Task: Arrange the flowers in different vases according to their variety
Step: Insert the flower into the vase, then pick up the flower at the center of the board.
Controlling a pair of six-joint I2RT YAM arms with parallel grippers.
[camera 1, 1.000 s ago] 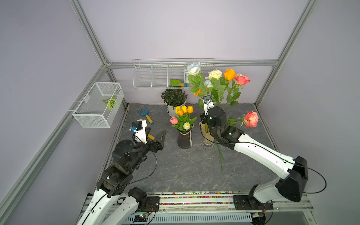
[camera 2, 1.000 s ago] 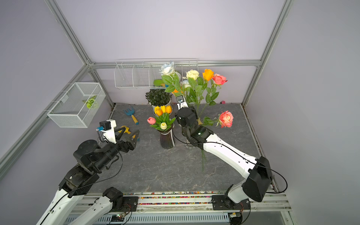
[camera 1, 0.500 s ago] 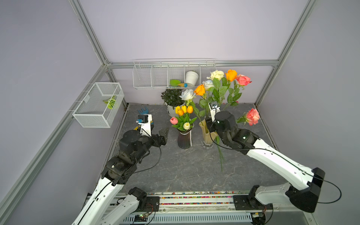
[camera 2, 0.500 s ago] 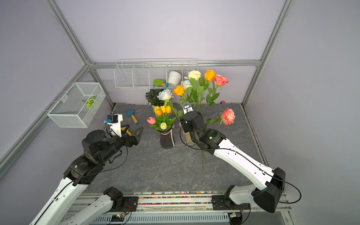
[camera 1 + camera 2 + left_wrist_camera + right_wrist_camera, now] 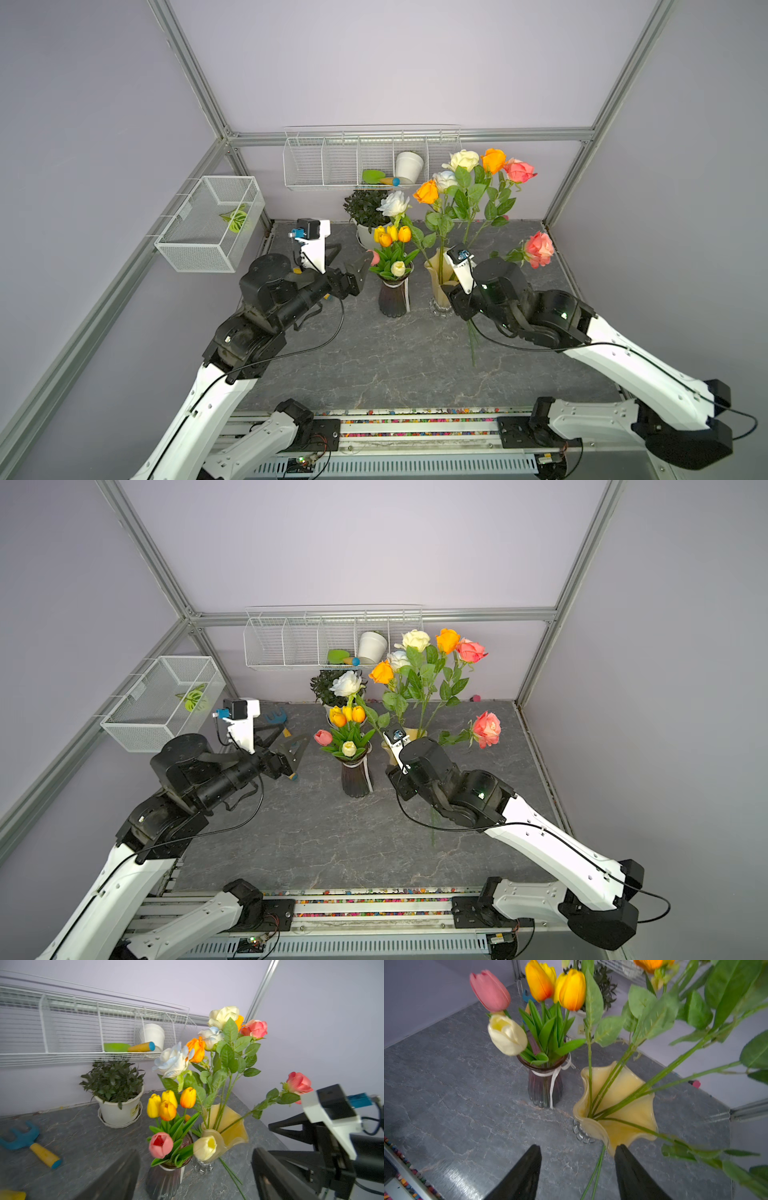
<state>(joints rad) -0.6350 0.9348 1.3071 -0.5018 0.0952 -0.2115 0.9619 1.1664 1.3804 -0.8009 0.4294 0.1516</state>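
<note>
tulips (image 5: 392, 239) fill the purple vase (image 5: 392, 297), roses (image 5: 465, 183) the yellow vase (image 5: 435, 274).

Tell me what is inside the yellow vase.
Several rose stems run down into the yellow vase, fanning out over its wavy rim; their blooms stand well above it. The vase's opaque wall hides the stem ends and the bottom.
</note>
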